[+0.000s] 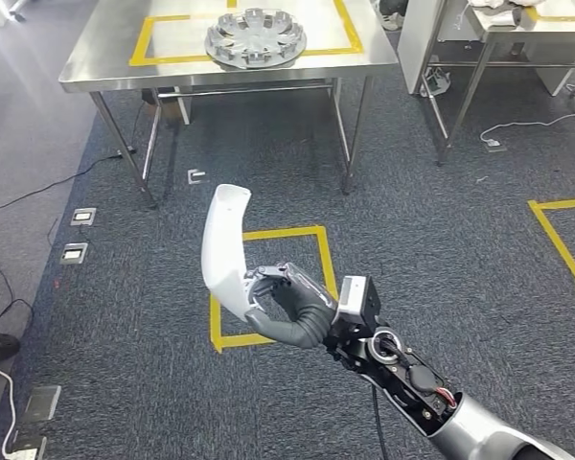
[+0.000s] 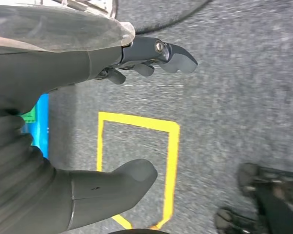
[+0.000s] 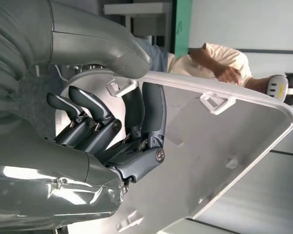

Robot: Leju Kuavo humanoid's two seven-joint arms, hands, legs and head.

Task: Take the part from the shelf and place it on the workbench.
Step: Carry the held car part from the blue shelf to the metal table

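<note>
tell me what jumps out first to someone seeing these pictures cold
The curved white plastic part comes first, held upright above the dark carpet by the robot's right hand in the middle of the head view. Next is the round silver wheel cover lying on the steel workbench ahead, inside a yellow tape outline.

The right hand (image 1: 288, 307) holds the curved white plastic part (image 1: 223, 251) above the yellow tape square (image 1: 321, 251) on the floor. Well ahead of the hand stands the steel bench (image 1: 97, 57), with the silver spoked wheel cover (image 1: 255, 37) on it.
</note>
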